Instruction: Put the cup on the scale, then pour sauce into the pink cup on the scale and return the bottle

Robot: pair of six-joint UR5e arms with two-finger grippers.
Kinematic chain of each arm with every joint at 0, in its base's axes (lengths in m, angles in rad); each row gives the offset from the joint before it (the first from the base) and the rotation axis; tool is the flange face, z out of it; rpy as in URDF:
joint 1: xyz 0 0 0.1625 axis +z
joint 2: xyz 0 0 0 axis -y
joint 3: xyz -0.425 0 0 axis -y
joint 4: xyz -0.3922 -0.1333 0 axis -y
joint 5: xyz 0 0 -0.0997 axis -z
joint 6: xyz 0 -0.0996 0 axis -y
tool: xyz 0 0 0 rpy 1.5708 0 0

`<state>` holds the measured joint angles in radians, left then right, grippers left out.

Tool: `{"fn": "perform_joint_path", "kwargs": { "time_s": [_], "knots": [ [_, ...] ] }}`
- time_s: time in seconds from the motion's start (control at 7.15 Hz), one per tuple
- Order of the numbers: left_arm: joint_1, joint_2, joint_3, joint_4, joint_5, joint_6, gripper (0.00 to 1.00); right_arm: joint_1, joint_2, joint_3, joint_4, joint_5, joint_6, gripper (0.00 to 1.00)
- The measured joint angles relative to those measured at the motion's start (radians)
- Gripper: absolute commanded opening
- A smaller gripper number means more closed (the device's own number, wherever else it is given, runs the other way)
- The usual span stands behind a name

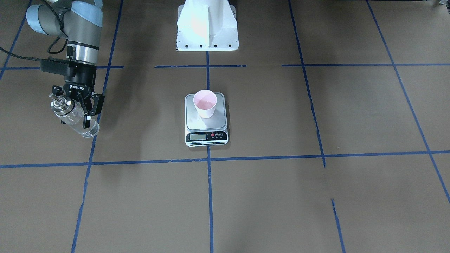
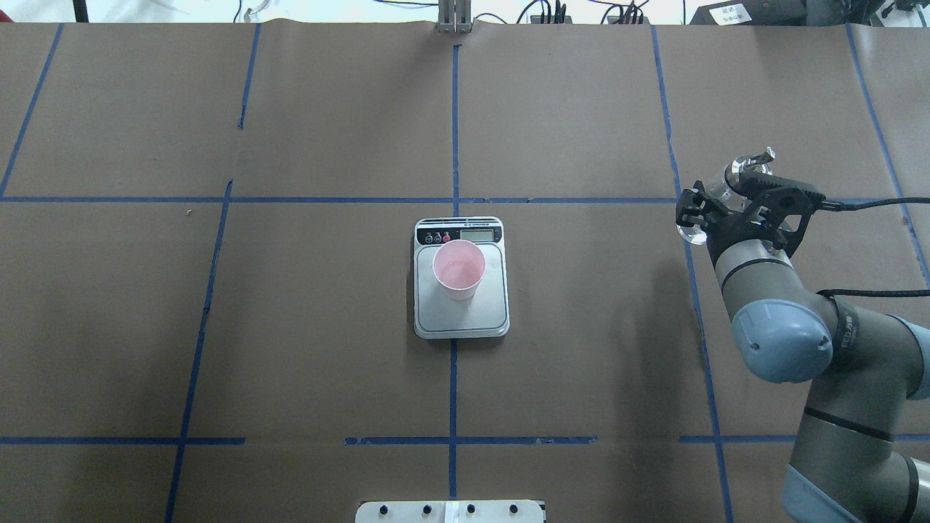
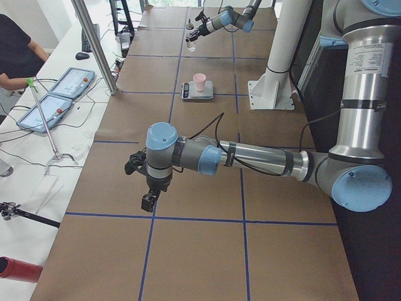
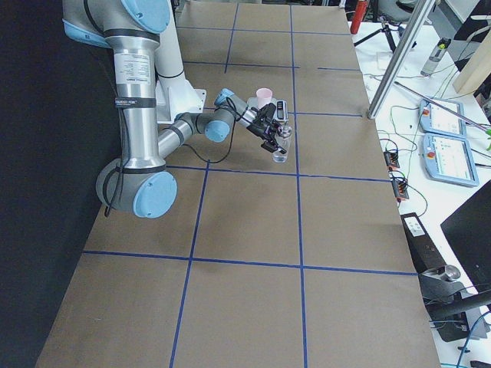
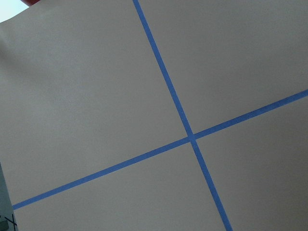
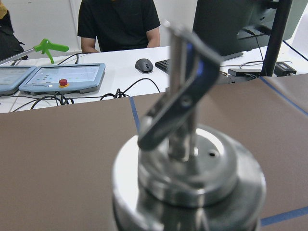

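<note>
The pink cup (image 1: 205, 103) already stands upright on the scale (image 1: 197, 122), near the middle of the steel platform, so the first step looks done. What is in hand is the bottle (image 1: 83, 127). It is held well apart from the scale, out on the robot's right side of the table (image 1: 316, 196), close to a blue tape line (image 1: 92, 147).

A faint sheen on the cup's pink bottom may be sauce, though that is not certain. If so, the pour is over and this is the return leg. The next move would then call for lowering the bottle upright onto the paper, and only then letting go. If the cup is dry, the bottle must instead be carried over the rim and tipped spout-first.

The right gripper (image 1: 74, 119) pinches the bottle's glass body just below the metal collar (image 6: 192, 185), one finger on each side. It is closed only as far as the glass allows. The bottle appears to hang clear of the table, clearly tilted, with the pour spout (image 6: 180, 103) on top in the wrist view.

The left gripper (image 3: 148, 188) hovers over bare paper far from the scale, touching nothing — from the side view alone I cannot tell how far it is spread.
</note>
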<state>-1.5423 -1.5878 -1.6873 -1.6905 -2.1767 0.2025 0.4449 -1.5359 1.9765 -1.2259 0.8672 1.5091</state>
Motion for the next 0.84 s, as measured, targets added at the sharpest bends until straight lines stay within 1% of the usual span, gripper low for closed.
{"fn": "perform_joint_path", "kwargs": {
  "time_s": [0.42,0.84],
  "knots": [
    [0.001,-0.001,-0.001,-0.001,0.000,0.000,1.00,-0.064,-0.013,-0.029,0.000,-0.056,0.071,0.00],
    [0.000,-0.002,-0.003,-0.001,0.001,0.000,1.00,-0.084,-0.037,-0.039,-0.001,-0.065,0.067,0.00]
  ]
}}
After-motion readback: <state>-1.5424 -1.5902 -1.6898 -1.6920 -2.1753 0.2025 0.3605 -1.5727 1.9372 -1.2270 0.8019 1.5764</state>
